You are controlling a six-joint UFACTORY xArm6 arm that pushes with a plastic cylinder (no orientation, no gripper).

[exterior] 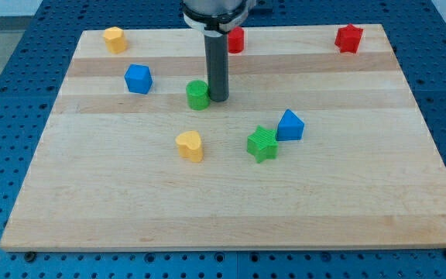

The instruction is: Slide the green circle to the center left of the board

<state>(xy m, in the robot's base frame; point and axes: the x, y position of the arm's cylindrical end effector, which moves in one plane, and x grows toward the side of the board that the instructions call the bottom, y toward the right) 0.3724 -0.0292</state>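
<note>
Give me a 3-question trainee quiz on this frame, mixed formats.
1. True or false: my tip sits at the green circle on the circle's right in the view.
2. Which block lies nearest the green star? A) yellow heart B) blue triangular block C) blue cube
3. Fill in: the red star is at the view's top ____.

Key: 1 true; 2 B; 3 right.

The pale wooden board (231, 209) carried a green circle (197, 94), green star (262, 143), two blue blocks (138, 78) (289, 125), two yellow (114, 39) (190, 145), two red (348, 38) (236, 39)
</note>
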